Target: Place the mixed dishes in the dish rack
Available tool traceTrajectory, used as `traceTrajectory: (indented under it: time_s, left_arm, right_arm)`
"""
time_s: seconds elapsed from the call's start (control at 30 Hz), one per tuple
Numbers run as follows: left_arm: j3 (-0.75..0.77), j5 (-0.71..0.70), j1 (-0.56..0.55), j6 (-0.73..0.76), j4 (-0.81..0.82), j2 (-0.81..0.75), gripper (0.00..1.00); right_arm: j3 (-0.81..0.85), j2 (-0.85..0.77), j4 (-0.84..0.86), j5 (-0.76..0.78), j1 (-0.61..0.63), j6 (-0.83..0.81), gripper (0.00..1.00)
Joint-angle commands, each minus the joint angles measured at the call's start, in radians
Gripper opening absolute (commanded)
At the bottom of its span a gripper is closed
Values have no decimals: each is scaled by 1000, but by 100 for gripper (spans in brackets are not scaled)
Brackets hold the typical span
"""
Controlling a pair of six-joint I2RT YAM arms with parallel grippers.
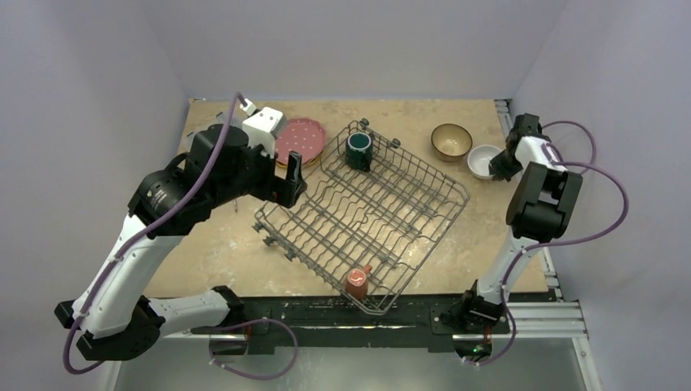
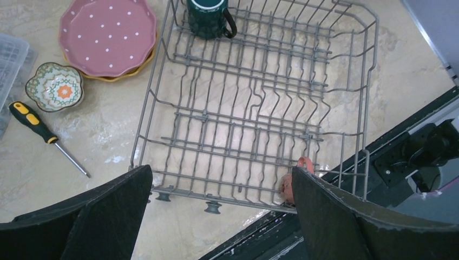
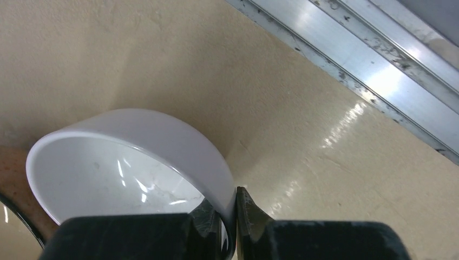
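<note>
The dish rack (image 1: 371,212) is set at an angle in the middle of the worktop (image 1: 212,244). Two dishes are held in it: the dark teal mug (image 1: 359,151) is stood at its far corner, and the red mug (image 1: 358,281) is lodged at its near corner, close to the worktop's near edge.

Left of the rack's far end, the pink white-dotted plate (image 1: 301,138) is stacked on the yellow plate (image 2: 120,77). The small floral bowl (image 2: 55,86) is placed just beside them, with a screwdriver (image 2: 46,135) nearer and a clear plastic box (image 2: 11,59) further left.

At the far right, the brown bowl (image 1: 451,140) and the white bowl (image 3: 135,157) are seen side by side on the worktop. The right pincer (image 3: 234,216) is clamped on the white bowl's rim, one finger inside and one outside.

The left pincer (image 2: 221,170) is held wide apart above the rack's left side, with nothing gripped.
</note>
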Motion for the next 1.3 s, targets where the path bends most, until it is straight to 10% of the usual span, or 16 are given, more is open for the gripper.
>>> traceTrajectory:
  time_s: [0.0, 0.33, 0.6, 0.93, 1.27]
  left_arm:
    - [111, 16, 6, -40, -43, 22, 100]
    - [184, 143, 11, -311, -44, 173, 100]
    - [-247, 433, 32, -751, 407, 42, 100]
    - [-576, 453, 31, -999, 785, -157, 99]
    - [-420, 530, 21, -942, 810, -36, 100]
  right_arm:
    - [-26, -144, -59, 124, -4, -16, 0]
    - [-248, -656, 103, -187, 97, -117, 0]
    - [-371, -773, 242, -679, 506, -96, 0]
    - [-768, -942, 958, -1136, 635, 495, 0]
    - [-671, -942, 763, -1157, 743, 330, 0]
